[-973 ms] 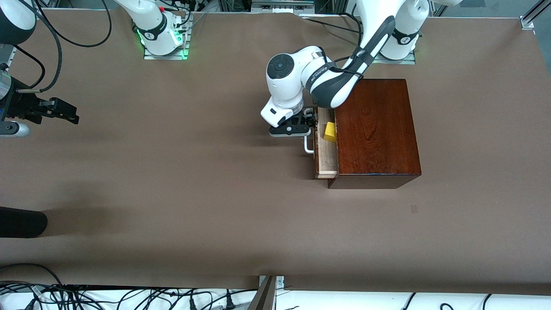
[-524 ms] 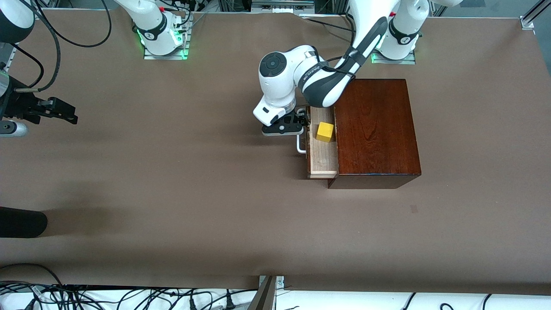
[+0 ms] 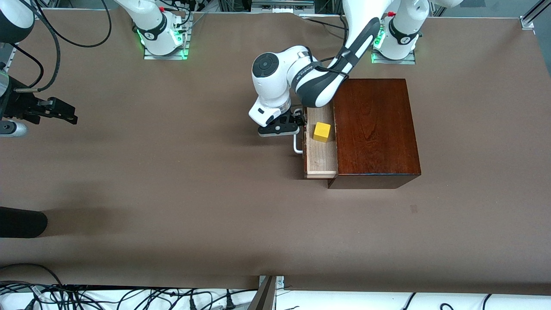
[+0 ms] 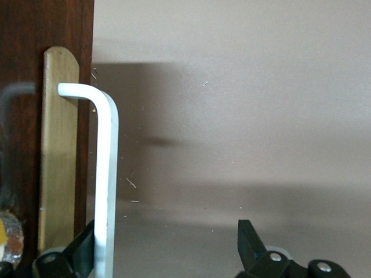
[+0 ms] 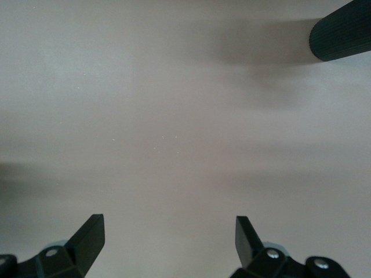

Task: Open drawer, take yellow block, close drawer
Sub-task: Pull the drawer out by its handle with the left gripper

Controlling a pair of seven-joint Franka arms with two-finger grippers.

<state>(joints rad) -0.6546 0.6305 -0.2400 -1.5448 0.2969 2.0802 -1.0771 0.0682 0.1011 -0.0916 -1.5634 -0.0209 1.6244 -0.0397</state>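
Well, scanning the front view from its left edge, the right tool [image 3: 64, 114] comes first, hanging over bare brown surface [image 3: 172, 193] at the right arm's end, its fingers [image 5: 90, 234] spread wide with nothing between them; that arm is simply waiting. Moving across, the left tool [image 3: 282, 128] sits low at the white handle [image 3: 297, 144] of the drawer [image 3: 320, 157], its fingers spread as well, and the left wrist view shows the handle's bar running just inside one finger [image 4: 84, 255] while the other stands well apart, so it looks hooked rather than pinched. What has changed over the last second is plain: the drawer has slid steadily out of the mahogany box [image 3: 374, 129] toward the right arm's end, the left arm drawing back with it, and a much wider strip of pale tray floor now shows. The yellow block [image 3: 322, 131], which a second ago peeked half-hidden from under the box's edge, now sits fully exposed on the tray floor, in the part farther from the front camera, just beside the box's edge. To my eye the opening step is nearly or wholly done; there seems room enough above the block for a tool to come down on it. The likely next need is for the left tool to free itself from the handle and move over the block, or for the right arm to come across. The close spacing between block and box wall could make the grasp awkward.
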